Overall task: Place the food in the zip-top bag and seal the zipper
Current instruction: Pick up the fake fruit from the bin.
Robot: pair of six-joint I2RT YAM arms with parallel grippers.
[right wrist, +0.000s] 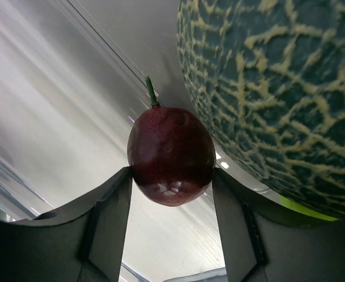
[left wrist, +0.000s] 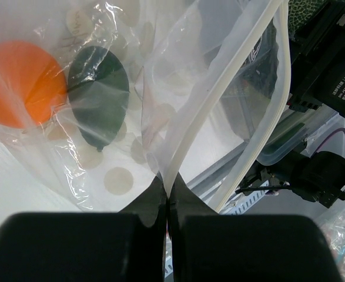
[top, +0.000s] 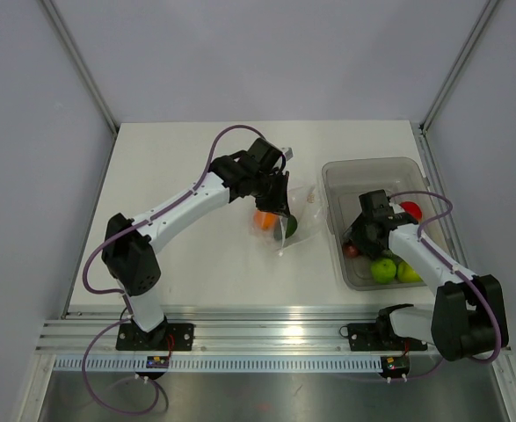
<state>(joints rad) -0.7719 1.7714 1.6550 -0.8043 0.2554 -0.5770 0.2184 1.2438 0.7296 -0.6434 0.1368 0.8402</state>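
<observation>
The zip-top bag (top: 300, 209) lies mid-table, its mouth gaping toward the tub. An orange (top: 263, 220) and a dark green round (top: 290, 227) show inside it, and also in the left wrist view, orange (left wrist: 19, 82) and green (left wrist: 99, 97). My left gripper (top: 276, 199) is shut (left wrist: 167, 192) on the zipper (left wrist: 219, 88) at the bag's rim. My right gripper (top: 356, 243) is down in the grey tub (top: 372, 163). Its fingers are at both sides of the dark red plum (right wrist: 171, 155). The netted melon (right wrist: 278, 88) sits right beside the plum.
Two light green rounds (top: 383, 270) (top: 407, 272) lie at the tub's near end and a red fruit (top: 410, 209) at its far right. The tub walls close in around my right gripper. The table's right edge runs just beyond the tub.
</observation>
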